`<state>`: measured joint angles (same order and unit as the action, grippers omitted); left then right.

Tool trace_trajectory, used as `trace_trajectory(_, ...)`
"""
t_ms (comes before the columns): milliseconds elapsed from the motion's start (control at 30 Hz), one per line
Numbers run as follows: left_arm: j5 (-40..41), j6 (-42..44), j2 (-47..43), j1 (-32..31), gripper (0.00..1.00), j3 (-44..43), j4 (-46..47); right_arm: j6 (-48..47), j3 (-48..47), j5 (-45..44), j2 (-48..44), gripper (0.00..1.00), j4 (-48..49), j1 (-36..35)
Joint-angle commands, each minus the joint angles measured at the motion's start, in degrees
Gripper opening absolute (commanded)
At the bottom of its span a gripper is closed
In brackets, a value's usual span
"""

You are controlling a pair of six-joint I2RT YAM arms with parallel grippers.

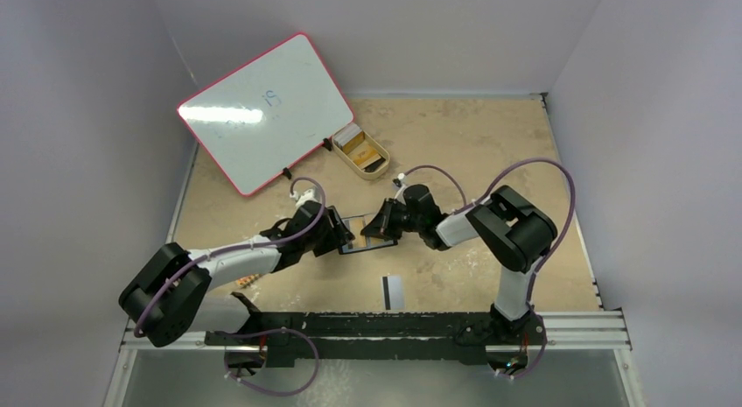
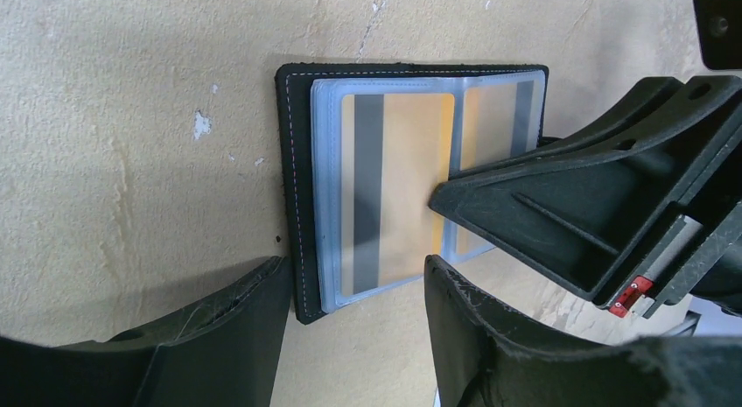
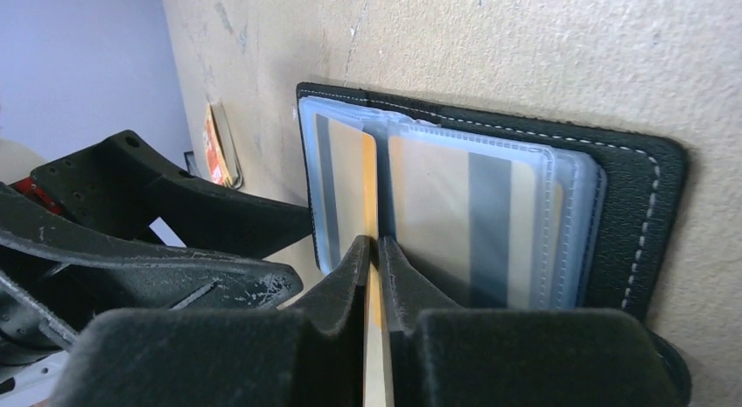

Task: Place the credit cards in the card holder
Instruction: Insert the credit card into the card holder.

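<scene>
- We see the card holder [image 2: 296, 206] lying open on the tabletop [image 1: 490, 162], with a sleeved card [image 3: 477, 223] already behind clear plastic.
- The right gripper [image 3: 374, 249] pinches an orange-gold card [image 3: 374, 197] edge-on at the fold. We judge it partly in.
- The left gripper [image 2: 354, 267] is spread astride the holder's edge.
- A loose card [image 1: 393, 291] lies at 5 o'clock from the holder, not yet put in.

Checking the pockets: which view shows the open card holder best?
The left wrist view: the card holder lies open, nearly face-on, the striped cards inside plain. The right wrist view shows it slanted, behind the right gripper pinching a credit card; the top view shows it tiny, partly covered.
</scene>
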<state>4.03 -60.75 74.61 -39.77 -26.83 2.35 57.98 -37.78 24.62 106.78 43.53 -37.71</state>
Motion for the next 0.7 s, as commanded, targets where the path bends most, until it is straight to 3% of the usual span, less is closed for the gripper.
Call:
trace_trajectory(0, -1.4, -1.8, -1.1, 0.0, 0.56, 0.4, 4.0, -1.4, -2.7, -4.1, -2.0, 0.14, -4.2, -1.6)
trace_trajectory(100, -0.8, -1.3, -1.3, 0.1, 0.56, -0.2, 2.7, -4.3, -2.8, -7.4, -6.0, 0.25, -11.7, -1.6)
trace_trajectory(233, 1.6, -0.4, -3.0, 0.0, 0.56, -1.4, -0.9, -8.7, -5.0, -10.5, -9.8, 0.33, -19.9, -1.6)
trace_trajectory(500, 7.6, 4.2, -9.0, 0.1, 0.6, -5.8, -9.3, -15.4, -10.5, -14.5, -14.4, 0.38, -29.5, -1.5)
trace_trajectory(667, 13.0, 8.5, -15.0, 0.1, 0.69, -11.9, -19.3, -20.9, -19.9, -22.2, -16.5, 0.42, -38.9, -0.6)
